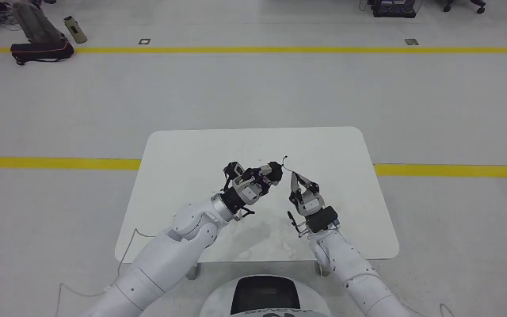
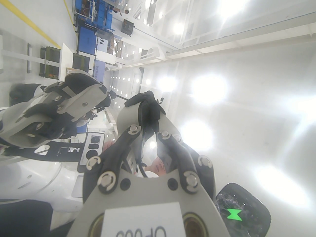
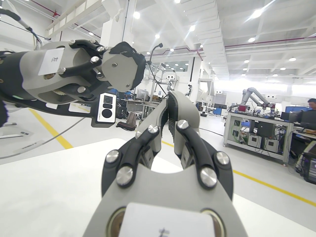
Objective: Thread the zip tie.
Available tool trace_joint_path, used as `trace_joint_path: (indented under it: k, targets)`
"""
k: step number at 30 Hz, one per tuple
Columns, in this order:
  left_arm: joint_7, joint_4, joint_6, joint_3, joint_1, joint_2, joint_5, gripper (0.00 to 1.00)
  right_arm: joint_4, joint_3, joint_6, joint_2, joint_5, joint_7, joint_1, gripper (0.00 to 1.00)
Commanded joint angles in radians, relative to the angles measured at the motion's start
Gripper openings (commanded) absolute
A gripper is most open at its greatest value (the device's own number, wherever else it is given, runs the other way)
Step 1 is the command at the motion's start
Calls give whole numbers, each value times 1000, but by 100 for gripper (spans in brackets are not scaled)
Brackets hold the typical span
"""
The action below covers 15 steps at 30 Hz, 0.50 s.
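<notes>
My left gripper (image 2: pixel 147 98) and my right gripper (image 3: pixel 168 97) are both lifted above the white table (image 1: pixel 182 162), over its middle part, and their tips nearly meet. The zip tie (image 1: pixel 290 165) is not lying on the table: it is up in the air between my two hands, a thin black strap that runs from one set of fingertips to the other. My right fingers are pressed flat together with no gap at the tips, and the strap comes out from between them and slants across toward my left hand. My left fingers are also closed tight, pad against pad, and they pinch the strap close to its far end. Beyond that grip a short piece curves free and ends in a small knob. In the left wrist view that small end pokes out just past my closed fingertips. From the top view, the left gripper points across toward the right one, the right gripper points away from my body, and the strap makes a short bent line above and between them. I cannot tell from any view whether the tail has entered the head of the tie, for the strap is too thin there. A yellow line (image 1: pixel 63 163) crosses the floor on either side of the table.
</notes>
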<state>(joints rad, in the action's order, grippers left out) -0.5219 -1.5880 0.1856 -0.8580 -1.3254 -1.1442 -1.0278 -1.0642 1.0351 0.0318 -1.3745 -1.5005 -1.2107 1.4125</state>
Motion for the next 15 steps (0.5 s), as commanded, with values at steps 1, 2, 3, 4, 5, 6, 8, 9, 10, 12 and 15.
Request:
trace_joint_path:
  k: [1, 2, 3, 4, 5, 6, 8, 9, 10, 12, 15]
  targets:
    - [0, 0, 0, 0, 0, 0, 0, 0, 0, 2, -1, 0, 0, 1, 1, 0]
    - [0, 0, 0, 0, 0, 0, 0, 0, 1, 2, -1, 0, 0, 1, 1, 0]
    - [0, 0, 0, 0, 0, 0, 0, 0, 1, 3, -1, 0, 0, 1, 1, 0]
    - [0, 0, 0, 0, 0, 0, 0, 0, 2, 4, -1, 0, 0, 1, 1, 0]
    - [0, 0, 0, 0, 0, 0, 0, 0, 2, 4, -2, 0, 0, 2, 1, 0]
    - [0, 0, 0, 0, 0, 0, 0, 0, 3, 4, -2, 0, 1, 2, 1, 0]
    - [0, 0, 0, 0, 0, 0, 0, 0, 3, 5, -3, 0, 1, 2, 1, 0]
    - [0, 0, 0, 0, 0, 0, 0, 0, 4, 5, -3, 0, 1, 2, 1, 0]
    - [0, 0, 0, 0, 0, 0, 0, 0, 5, 5, -3, -1, 1, 2, 1, 0]
    - [0, 0, 0, 0, 0, 0, 0, 0, 7, 6, -4, -1, 2, 3, 0, 0]
    - [0, 0, 0, 0, 0, 0, 0, 0, 10, 6, -6, -2, 2, 3, -1, 0]
